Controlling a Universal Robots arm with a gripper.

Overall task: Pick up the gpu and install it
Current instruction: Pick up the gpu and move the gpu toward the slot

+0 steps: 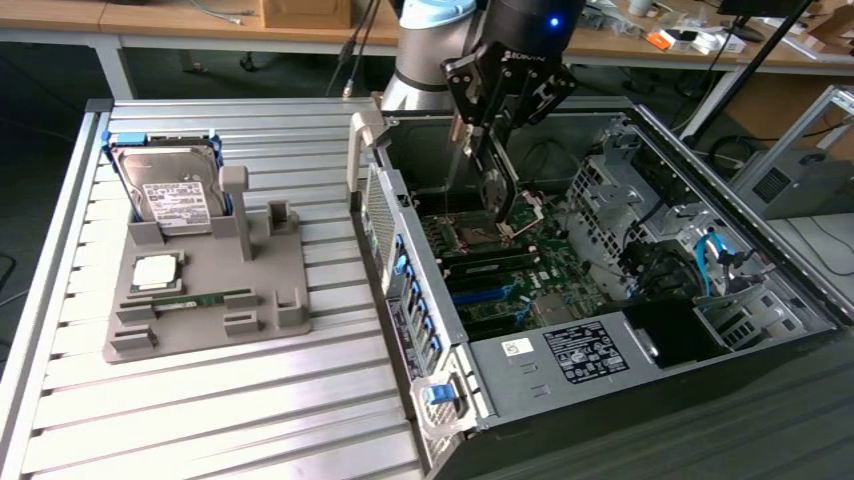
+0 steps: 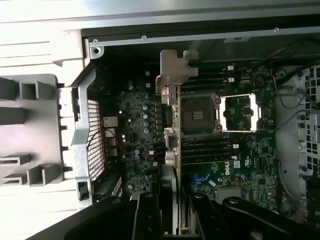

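Stretching across the lower left of the exterior view, a ribbed metal table point(image 1: 200, 400) carries a grey holder block point(image 1: 280, 320) with a silver hard drive point(image 1: 180, 195) standing in its upper slot. An open computer case point(image 1: 561, 375) lies on its side and fills the centre and right. Wooden desks point(image 1: 200, 20) strewn with cables run along the top edge. From top centre the arm point(image 1: 434, 40) reaches down into the case, its gripper point(image 1: 483, 135) pointing at the motherboard point(image 1: 521, 270). The fingers are closed narrowly on the gpu point(image 1: 497, 185), which hangs edge-on as a thin dark strip above the board. In the wrist view the gripper point(image 2: 172, 202) clamps the gpu point(image 2: 175, 125) just beside the processor socket point(image 2: 197, 115). The card's lower edge seems clear of the board, though this is hard to judge.
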